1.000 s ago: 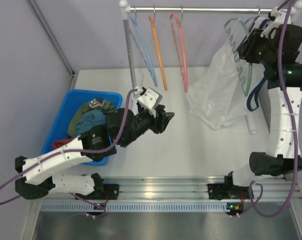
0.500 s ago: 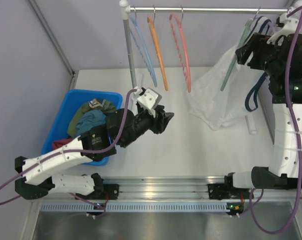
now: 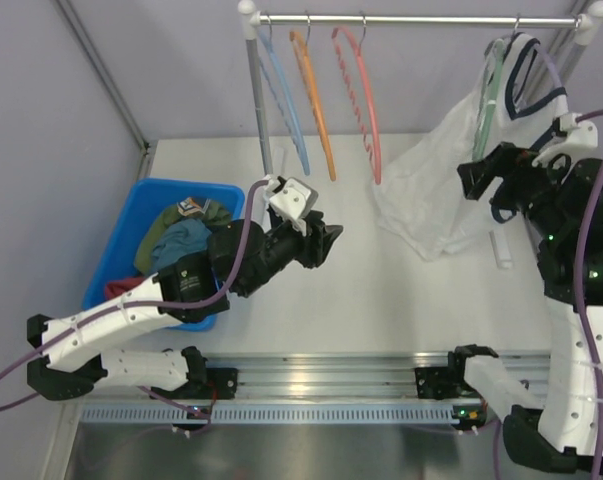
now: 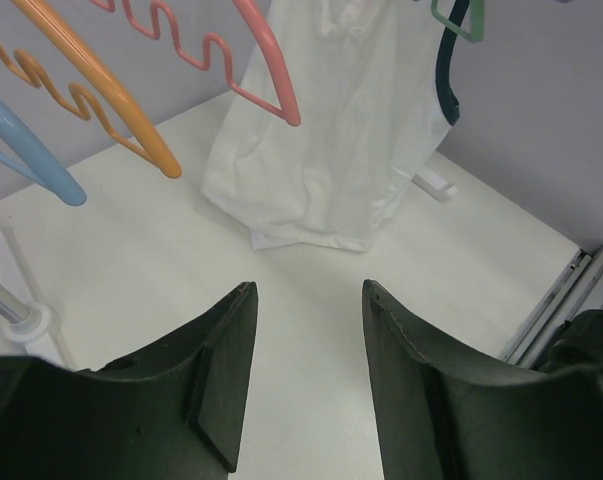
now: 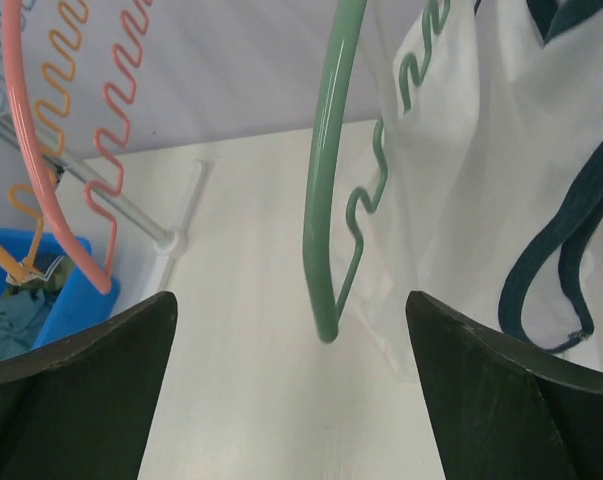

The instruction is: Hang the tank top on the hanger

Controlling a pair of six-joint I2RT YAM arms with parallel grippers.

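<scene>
The sage-green hanger [image 3: 493, 85] [image 5: 326, 200] [image 4: 451, 18] hangs by its hook from the rod at the far right. The white tank top [image 3: 431, 180] [image 5: 481, 150] [image 4: 321, 130] hangs beside it, its hem resting on the table. Navy-edged straps [image 3: 526, 70] show beside the white fabric; whether they belong to it I cannot tell. My right gripper [image 3: 479, 190] [image 5: 291, 300] stands wide open just in front of the hanger's lower end, touching nothing. My left gripper [image 3: 331, 240] [image 4: 306, 290] hovers over mid-table, open and empty, pointed toward the top.
The rod [image 3: 411, 18] also carries a blue hanger [image 3: 286, 110], an orange hanger [image 3: 316, 100] and a salmon hanger [image 3: 361, 100]. The rack's post [image 3: 259, 90] stands at mid-back. A blue bin [image 3: 131, 230] of clothes sits at the left, under my left arm.
My right gripper opened, let go of the hanger and drew back and down from the rod. The hanger swung edge-on and hangs free. The left arm barely moved.
</scene>
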